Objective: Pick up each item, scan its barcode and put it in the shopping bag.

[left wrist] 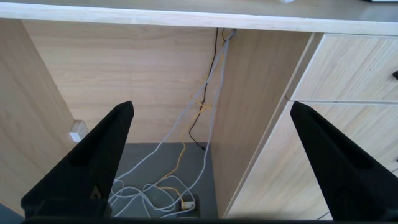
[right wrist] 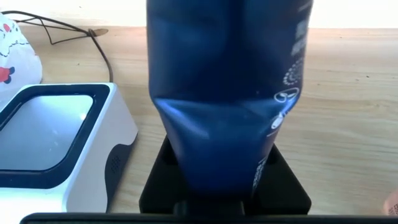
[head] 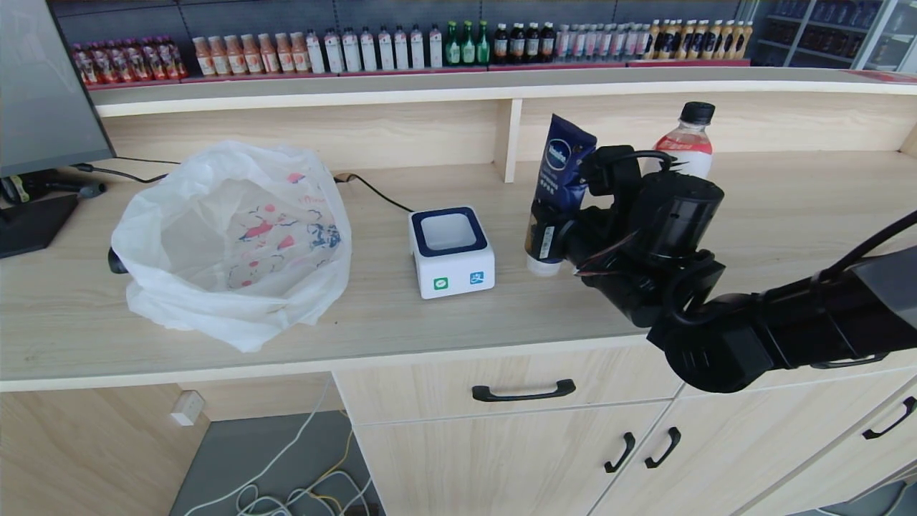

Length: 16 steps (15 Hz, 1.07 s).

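On the bench (head: 430, 322), just right of the scanner (head: 451, 251), the blue tube (head: 560, 179) stands upright, cap down, its lower half pinched by the right jaws. A bottle (head: 686, 147) stands behind it. The shopping bag (head: 229, 244) sits open left of the scanner. The left jaws are spread, holding nothing, below the bench edge.

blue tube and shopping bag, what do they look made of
The blue tube: likely soft plastic, smooth and slightly glossy; its wall is creased and caved in in the right wrist view. The shopping bag: probably thin white plastic film; it is wrinkled, slumps loosely, and its print shows through.
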### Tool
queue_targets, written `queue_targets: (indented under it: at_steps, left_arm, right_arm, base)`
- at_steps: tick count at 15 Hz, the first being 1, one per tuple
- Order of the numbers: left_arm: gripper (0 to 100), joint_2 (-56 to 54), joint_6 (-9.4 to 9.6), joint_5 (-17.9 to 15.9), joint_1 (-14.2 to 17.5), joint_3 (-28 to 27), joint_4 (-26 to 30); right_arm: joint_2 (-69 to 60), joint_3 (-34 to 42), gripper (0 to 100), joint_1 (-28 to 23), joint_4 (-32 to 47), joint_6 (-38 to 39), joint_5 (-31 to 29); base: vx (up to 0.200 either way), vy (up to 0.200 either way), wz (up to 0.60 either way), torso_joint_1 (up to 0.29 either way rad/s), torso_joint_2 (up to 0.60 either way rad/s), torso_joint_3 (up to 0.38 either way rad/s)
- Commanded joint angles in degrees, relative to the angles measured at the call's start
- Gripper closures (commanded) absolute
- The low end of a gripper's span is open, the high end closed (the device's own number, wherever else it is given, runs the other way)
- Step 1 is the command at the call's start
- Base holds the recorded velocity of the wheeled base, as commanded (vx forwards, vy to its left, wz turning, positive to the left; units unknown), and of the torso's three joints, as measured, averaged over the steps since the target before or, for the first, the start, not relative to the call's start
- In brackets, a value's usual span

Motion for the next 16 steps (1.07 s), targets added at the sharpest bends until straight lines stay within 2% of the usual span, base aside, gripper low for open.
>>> queue_targets:
  at_steps: [1, 9, 16]
  left_arm:
    - [0, -0.02, 0.01, 0.00, -0.06, 0.00, 0.00]
    - [0, -0.02, 0.01, 0.00, -0.06, 0.00, 0.00]
    - [0, -0.02, 0.01, 0.00, 0.02, 0.00, 0.00]
  right_arm:
    - [-0.52, 0.19, 100, -0.08, 0.05, 0.00, -0.02]
    - [-1.49, 0.45, 100, 0.00, -0.04, 0.00, 0.07]
    - [-6.23, 4.85, 100, 0.44, -0.57, 0.00, 0.60]
  base:
    - [0.000, 0.000, 0.00, 0.000, 0.00, 0.000]
    - [0.000, 0.000, 0.00, 0.000, 0.00, 0.000]
    - [0.000, 0.000, 0.00, 0.000, 0.00, 0.000]
